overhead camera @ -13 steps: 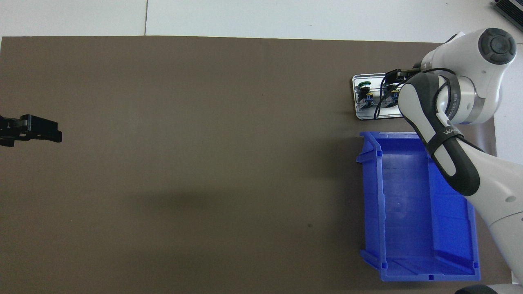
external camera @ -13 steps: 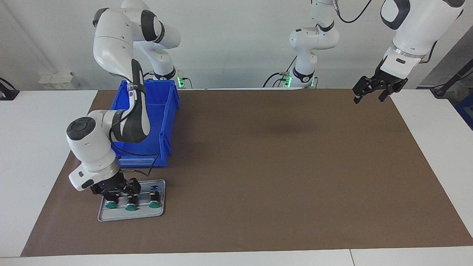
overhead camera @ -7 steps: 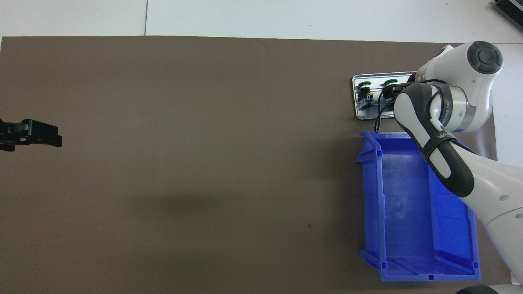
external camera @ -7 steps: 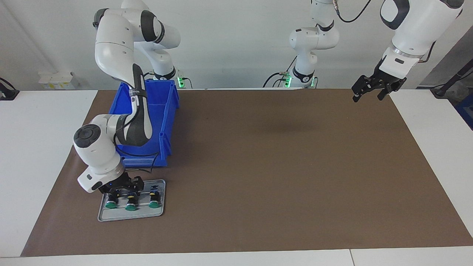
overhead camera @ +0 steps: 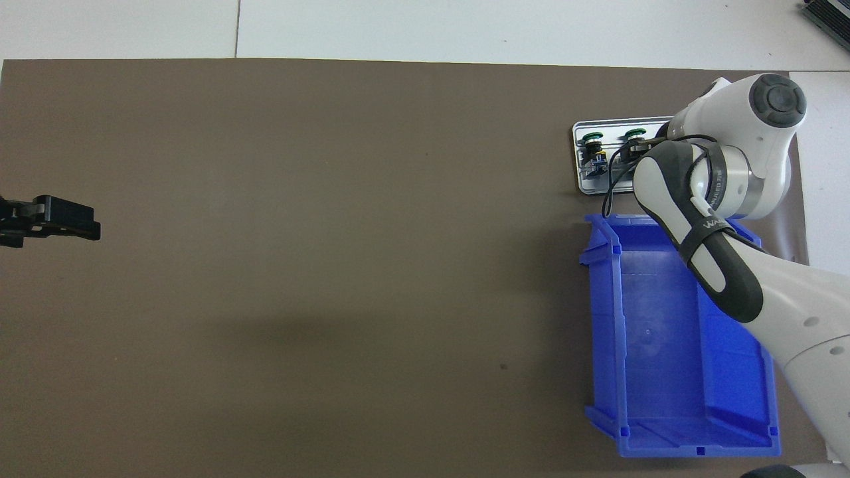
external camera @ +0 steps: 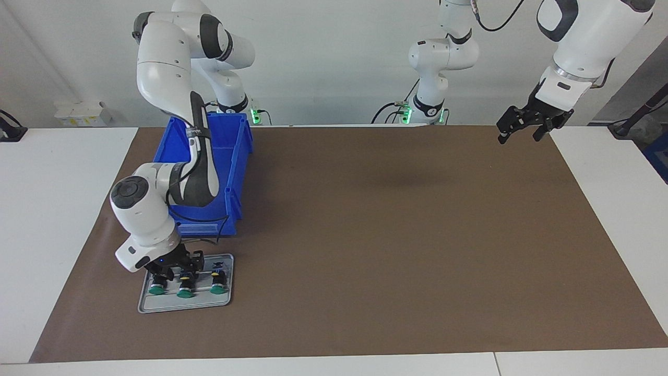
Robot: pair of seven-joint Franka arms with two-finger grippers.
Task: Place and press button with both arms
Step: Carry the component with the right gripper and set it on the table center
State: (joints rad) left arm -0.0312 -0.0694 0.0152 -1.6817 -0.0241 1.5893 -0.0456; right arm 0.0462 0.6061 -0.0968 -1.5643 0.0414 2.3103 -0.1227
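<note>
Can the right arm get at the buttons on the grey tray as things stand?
Probably yes: the right hand is already down at the grey tray, right by the three green-capped buttons, with nothing between them. The left hand waits, raised over the mat's edge.

wall (external camera: 334,62): plain white, running along the robots' end of the table
table (external camera: 52,219): white top, seams visible along the edge farthest from the robots
mat (external camera: 396,240): brown sheet covering most of the table, white margins left at both ends
light: even and soft, a faint broad shadow (external camera: 407,183) on the mat's middle
small white box (external camera: 83,113): just off the table, by the wall, toward the right arm's end
</note>
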